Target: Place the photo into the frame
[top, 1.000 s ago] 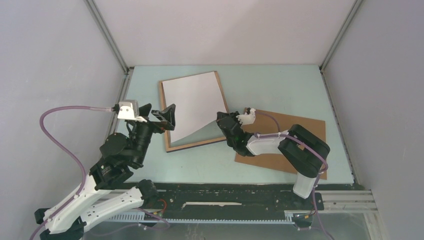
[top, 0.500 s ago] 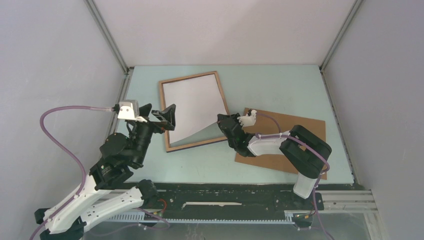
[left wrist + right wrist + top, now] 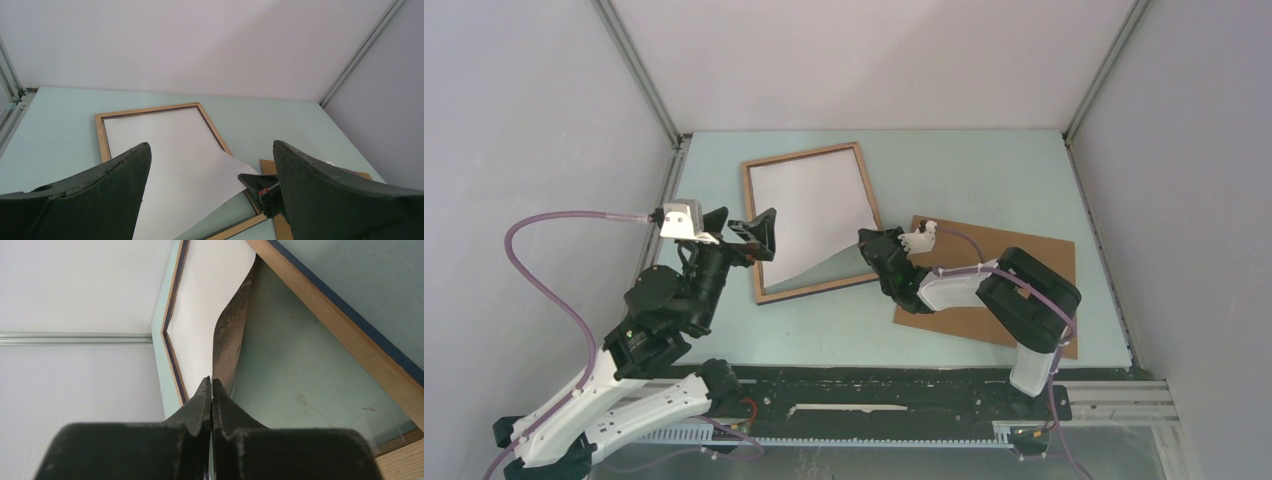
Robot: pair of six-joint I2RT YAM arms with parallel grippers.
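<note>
The right end effector (image 3: pixel 873 241) is pinched closed on the near right corner of the photo (image 3: pixel 809 205). In its wrist view the tips meet on the sheet's edge. That corner is held up off the surface (image 3: pixel 964 170) and curls over the right rail of the frame (image 3: pixel 804 155). Ahead of the tips and to their left, the rest of the sheet lies white side up inside the opening. A brown board (image 3: pixel 1034 240) lies under the arm behind the tips.

The left end effector (image 3: pixel 742 226) hovers spread wide and empty above the frame's left rail.

The step in hand looks to be seating the last corner. The next move probably calls for nudging that corner inward past the right rail, lowering it flat, then letting go.

A second ago the sheet covered the frame's far rail and overlapped its right one. Now both rails show, so the far end has dropped into the opening.
</note>
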